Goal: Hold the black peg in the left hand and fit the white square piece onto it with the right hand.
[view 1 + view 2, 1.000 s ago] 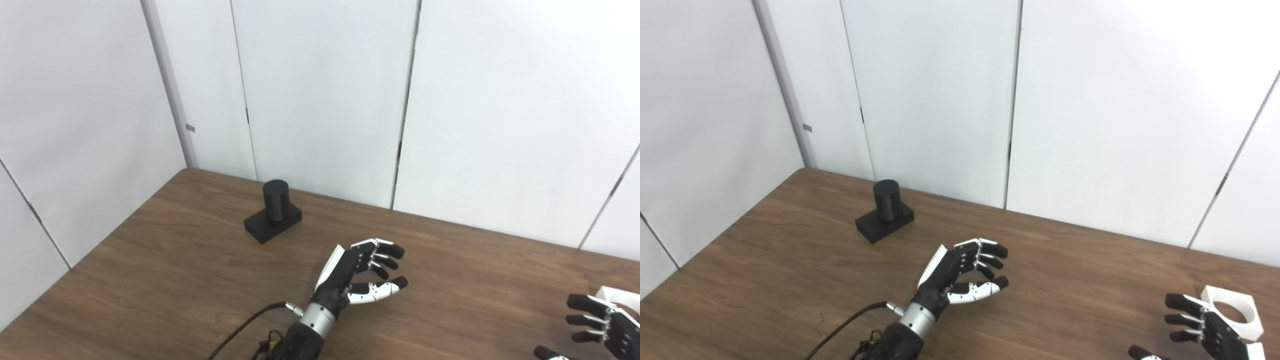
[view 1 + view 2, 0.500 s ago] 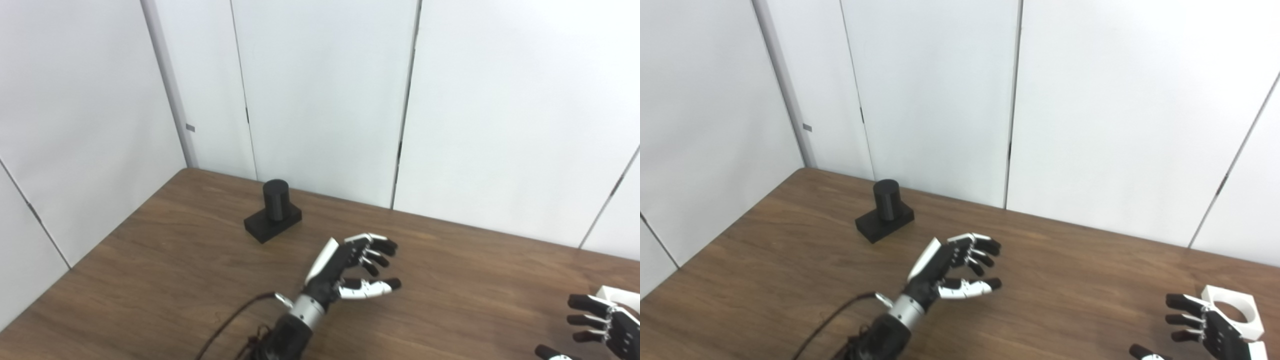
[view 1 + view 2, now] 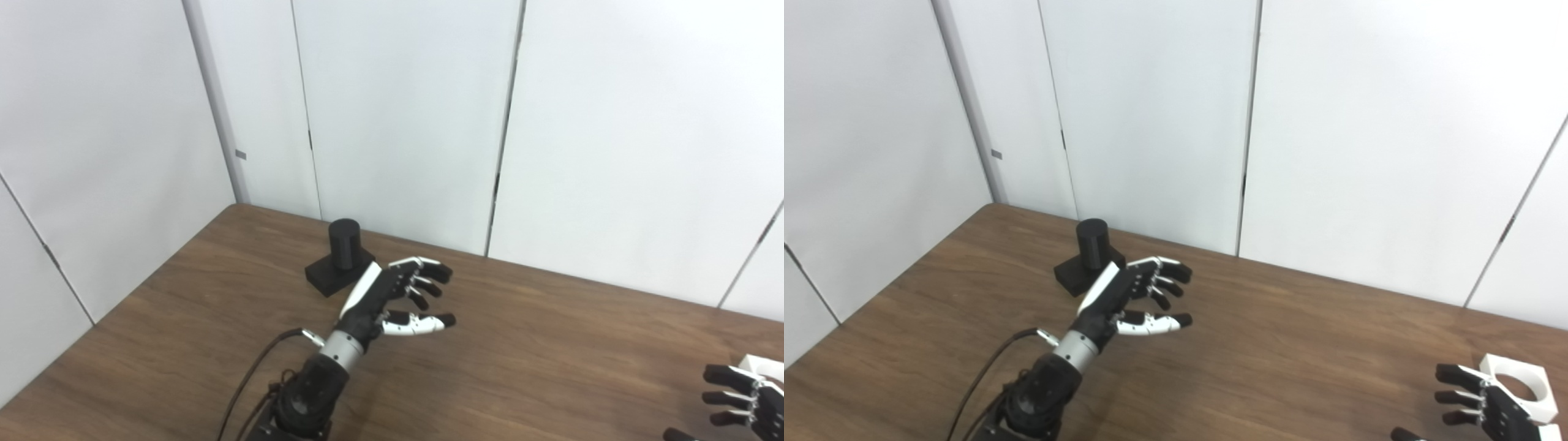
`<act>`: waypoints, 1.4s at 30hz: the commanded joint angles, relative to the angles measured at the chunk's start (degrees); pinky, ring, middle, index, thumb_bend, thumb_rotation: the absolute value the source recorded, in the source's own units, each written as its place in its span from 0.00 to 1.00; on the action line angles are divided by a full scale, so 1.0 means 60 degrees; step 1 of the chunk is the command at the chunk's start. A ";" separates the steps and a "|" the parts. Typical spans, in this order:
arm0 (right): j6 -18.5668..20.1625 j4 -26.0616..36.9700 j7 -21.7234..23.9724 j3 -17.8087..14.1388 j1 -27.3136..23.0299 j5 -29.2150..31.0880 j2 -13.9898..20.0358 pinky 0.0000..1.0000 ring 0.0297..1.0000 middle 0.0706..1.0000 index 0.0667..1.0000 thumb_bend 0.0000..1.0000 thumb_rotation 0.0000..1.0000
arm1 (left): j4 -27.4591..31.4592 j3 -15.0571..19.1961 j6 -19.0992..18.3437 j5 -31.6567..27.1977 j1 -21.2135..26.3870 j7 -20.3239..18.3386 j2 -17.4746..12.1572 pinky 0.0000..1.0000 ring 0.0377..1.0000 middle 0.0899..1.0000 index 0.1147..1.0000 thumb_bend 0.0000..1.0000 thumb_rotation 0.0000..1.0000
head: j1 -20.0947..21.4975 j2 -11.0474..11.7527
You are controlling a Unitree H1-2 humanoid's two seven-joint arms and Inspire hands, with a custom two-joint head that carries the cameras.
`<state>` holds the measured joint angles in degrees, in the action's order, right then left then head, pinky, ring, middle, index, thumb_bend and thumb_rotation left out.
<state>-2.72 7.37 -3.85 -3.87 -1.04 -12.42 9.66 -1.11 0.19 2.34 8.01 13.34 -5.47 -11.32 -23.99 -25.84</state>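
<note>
Left hand [image 3: 392, 297]: fingers spread and empty, raised just beside the black peg [image 3: 343, 244], which stands upright on its oblong base at the far left of the table [image 3: 1274, 367]. Right hand [image 3: 1488, 407]: fingers apart, holding nothing, beside the white square piece [image 3: 1518, 387] (round hole through it) at the near right edge. Both look rigid, light plastic; take the peg by its base and the piece by its outer sides.

The left hand [image 3: 1127, 300] has a black palm, a white back plate, and black-tipped fingers [image 3: 1164, 269] with white segments and small screws. A silver wrist collar joins a black forearm trailing dark cables. The right hand [image 3: 1488, 407] shows the same black-and-white build.
</note>
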 commanded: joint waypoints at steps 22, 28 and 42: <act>0.0032 0.0530 0.0032 -0.0017 -0.0110 0.0030 0.0062 0.47 0.59 0.66 0.63 0.57 0.00 | 0.0416 0.1097 -0.0403 0.1072 0.1132 0.1189 -0.1106 0.59 0.67 0.69 0.63 0.77 0.06 | 0.0044 -0.0143; 0.0196 0.0651 0.0065 0.0043 -0.0095 -0.0027 0.0041 0.47 0.59 0.66 0.62 0.57 0.00 | 0.0002 0.1117 -0.0297 0.1610 0.1393 0.1689 -0.1338 0.59 0.69 0.71 0.63 0.79 0.06 | 0.0035 -0.0163; 0.0216 0.0766 0.0077 0.0039 -0.0042 0.0012 0.0090 0.48 0.60 0.66 0.63 0.57 0.00 | -0.0478 0.1101 -0.0931 0.2575 0.1710 0.2351 -0.1539 0.65 0.85 0.86 0.75 0.86 0.23 | 0.0038 -0.0189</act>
<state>-0.50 9.73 -3.53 -3.26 -0.06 -12.65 9.71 -4.44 6.51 -3.38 22.21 20.40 7.14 -18.79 -23.82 -26.89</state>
